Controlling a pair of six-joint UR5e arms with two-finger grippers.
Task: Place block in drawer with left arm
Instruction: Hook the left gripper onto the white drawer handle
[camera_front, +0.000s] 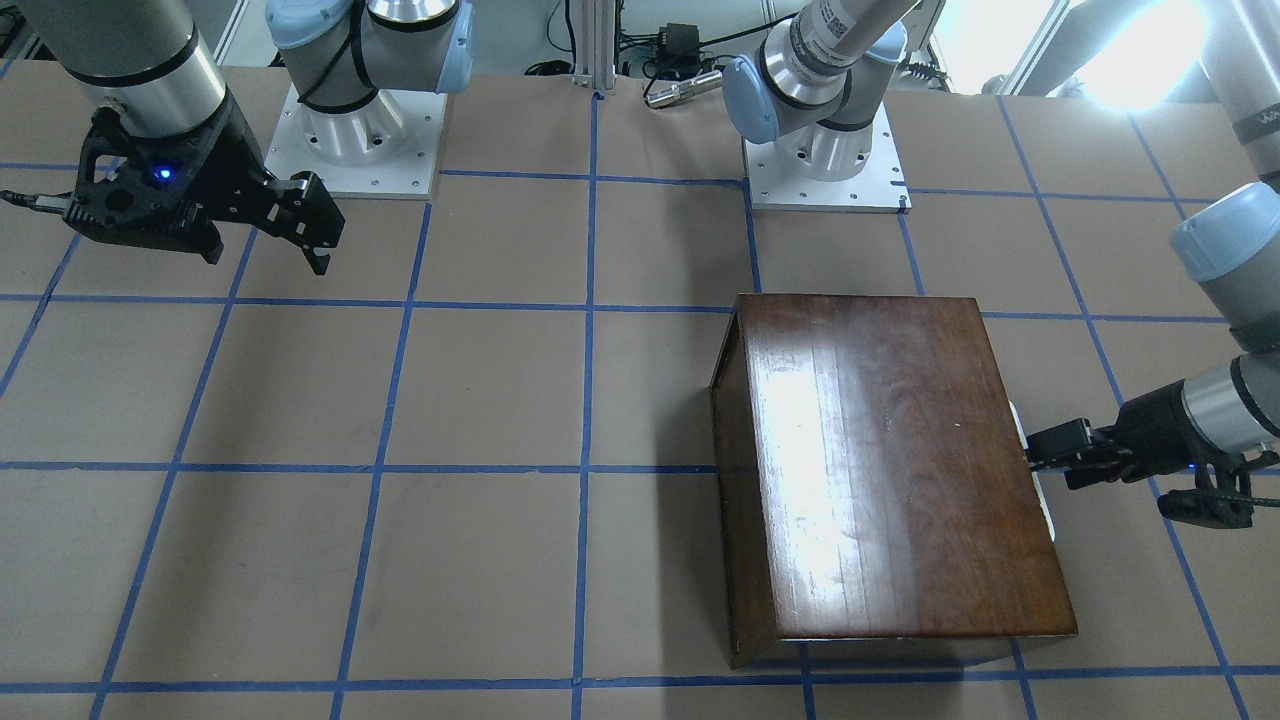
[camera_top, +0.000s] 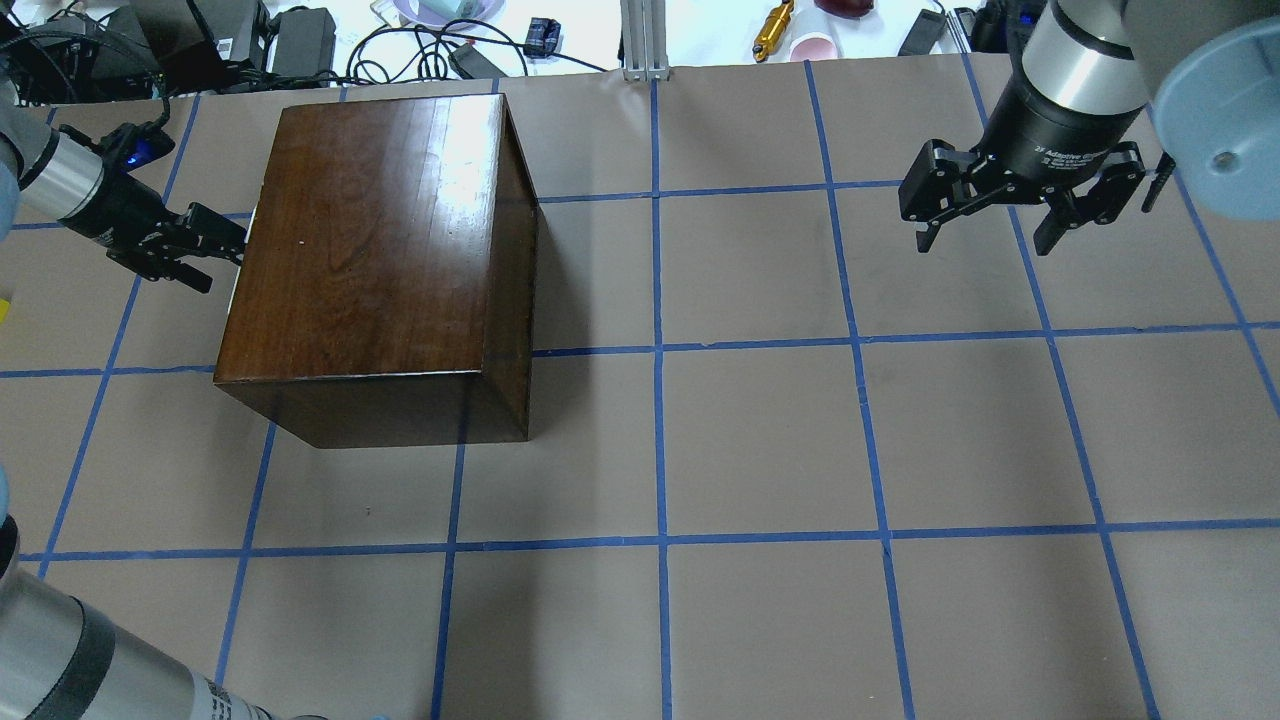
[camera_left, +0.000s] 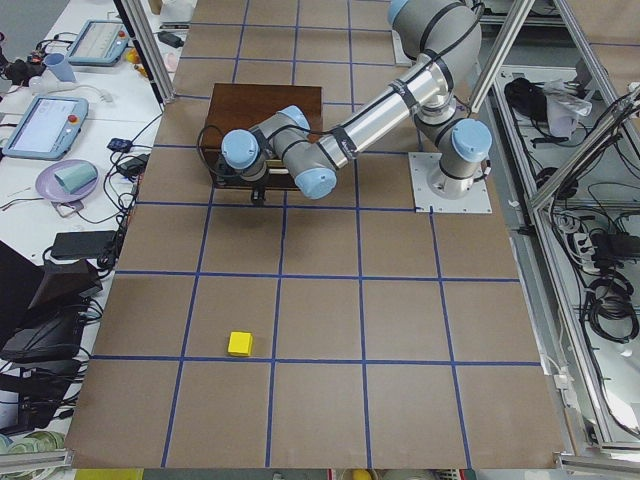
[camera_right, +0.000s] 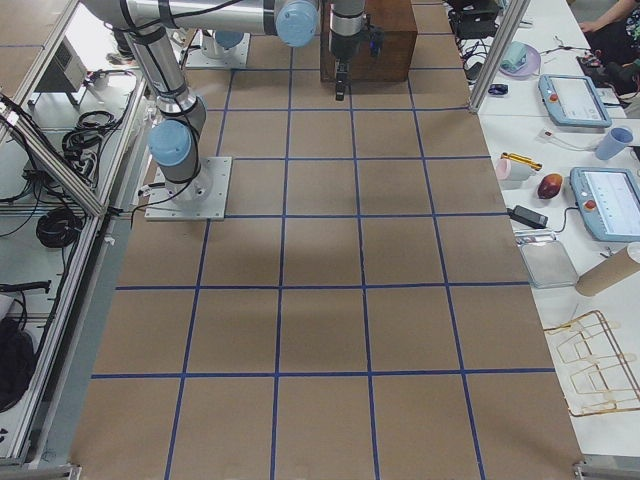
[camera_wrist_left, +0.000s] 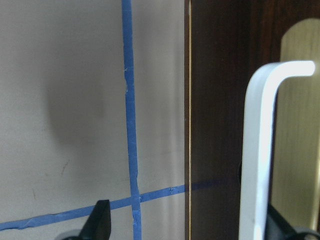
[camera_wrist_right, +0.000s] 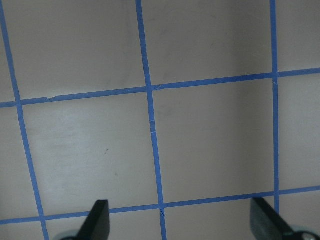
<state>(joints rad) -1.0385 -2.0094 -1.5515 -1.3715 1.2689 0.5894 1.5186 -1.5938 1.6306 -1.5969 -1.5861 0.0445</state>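
Note:
The dark-brown cabinet (camera_top: 370, 240) stands on the table, and its drawer is pushed in, so the tray is hidden. My left gripper (camera_top: 225, 262) is open at the cabinet's drawer front. In the left wrist view the white pull (camera_wrist_left: 257, 150) stands between the jaws, close to the right finger (camera_wrist_left: 282, 227). The yellow block (camera_left: 240, 343) lies alone on the table, well away from the cabinet towards the near end in the exterior left view. My right gripper (camera_top: 985, 245) is open and empty, and hangs above the table on the far side from the cabinet.
Blue tape marks a grid on the brown table top (camera_top: 760, 440). The two arm bases (camera_front: 350, 130) (camera_front: 825, 150) are bolted at the robot's edge. Side benches hold tablets (camera_left: 45, 125), cups and cables beyond the table edge.

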